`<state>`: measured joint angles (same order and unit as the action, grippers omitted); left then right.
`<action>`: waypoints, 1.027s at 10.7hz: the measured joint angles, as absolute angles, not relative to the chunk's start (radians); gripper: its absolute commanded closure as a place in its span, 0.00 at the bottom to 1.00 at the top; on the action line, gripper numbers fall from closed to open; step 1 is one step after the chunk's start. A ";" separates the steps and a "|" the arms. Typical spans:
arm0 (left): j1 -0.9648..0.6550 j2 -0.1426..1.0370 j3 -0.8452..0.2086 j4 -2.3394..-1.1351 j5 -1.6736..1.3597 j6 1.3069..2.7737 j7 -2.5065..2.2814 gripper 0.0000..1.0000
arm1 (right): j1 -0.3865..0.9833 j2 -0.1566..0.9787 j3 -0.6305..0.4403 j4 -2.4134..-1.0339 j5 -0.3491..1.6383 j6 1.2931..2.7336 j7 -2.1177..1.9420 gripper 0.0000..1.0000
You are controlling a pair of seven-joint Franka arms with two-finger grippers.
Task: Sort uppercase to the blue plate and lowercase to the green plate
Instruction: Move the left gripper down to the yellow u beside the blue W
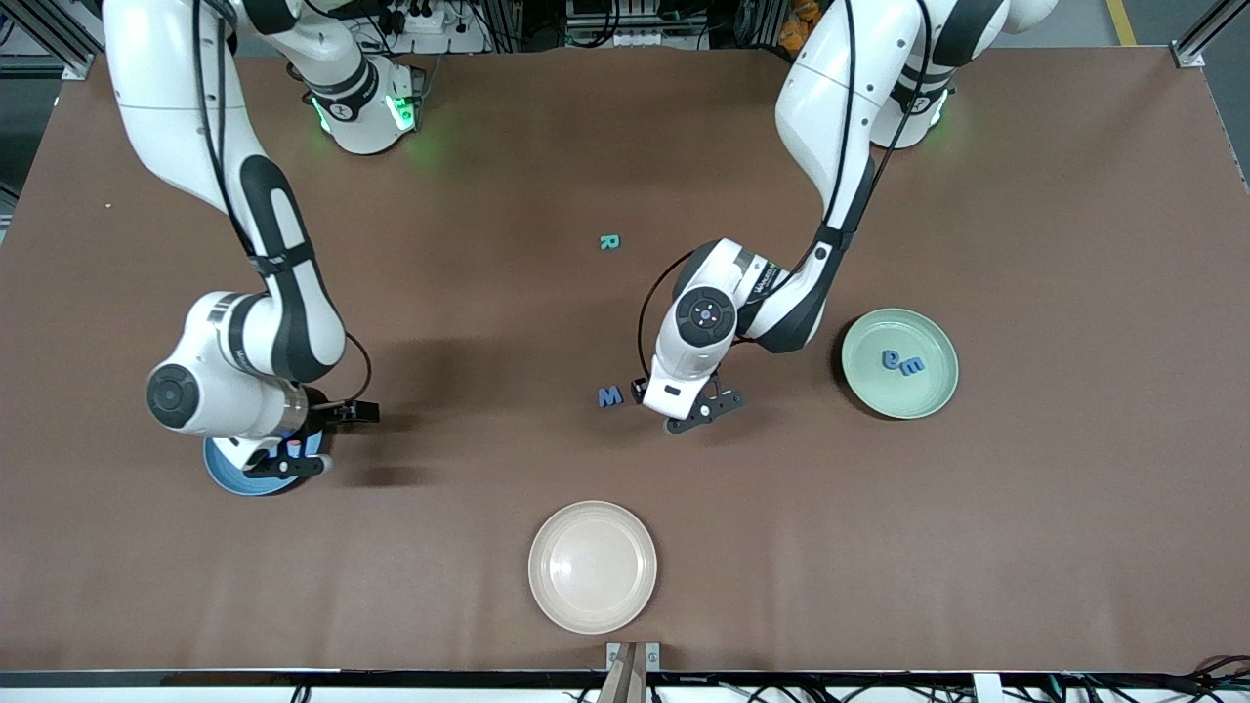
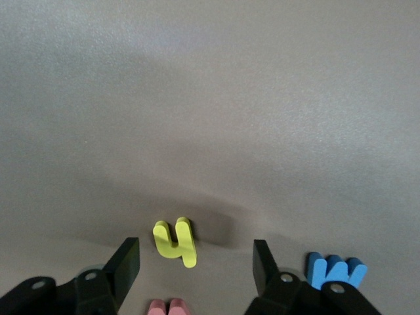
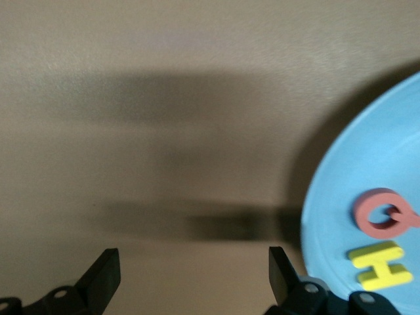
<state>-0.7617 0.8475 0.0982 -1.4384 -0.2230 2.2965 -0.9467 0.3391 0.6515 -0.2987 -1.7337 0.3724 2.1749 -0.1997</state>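
Yellow h (image 2: 175, 242) lies between my left gripper's (image 2: 197, 262) open, empty fingers; my right gripper (image 3: 193, 272) moves, wide open, empty, by the blue plate (image 3: 341, 197)

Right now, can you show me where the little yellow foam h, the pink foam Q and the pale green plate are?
Little yellow foam h (image 2: 175, 243), left wrist view, on its middle.
Pink foam Q (image 3: 382, 213), right wrist view, on its ring.
Pale green plate (image 1: 867, 383), front view, on a bare part of its floor.
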 measured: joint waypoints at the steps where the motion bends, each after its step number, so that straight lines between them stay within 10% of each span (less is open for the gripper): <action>1: -0.763 0.850 0.098 -1.439 -0.223 2.297 -0.947 0.22 | 0.345 0.660 -0.299 -1.734 0.373 2.178 -0.200 0.00; 5: -0.764 0.860 0.099 -1.442 -0.223 2.296 -0.947 0.24 | 0.347 0.665 -0.299 -1.732 0.373 2.179 -0.200 0.00; 11: -0.780 0.865 0.121 -1.445 -0.223 2.291 -0.947 0.60 | 0.348 0.666 -0.299 -1.732 0.373 2.180 -0.200 0.00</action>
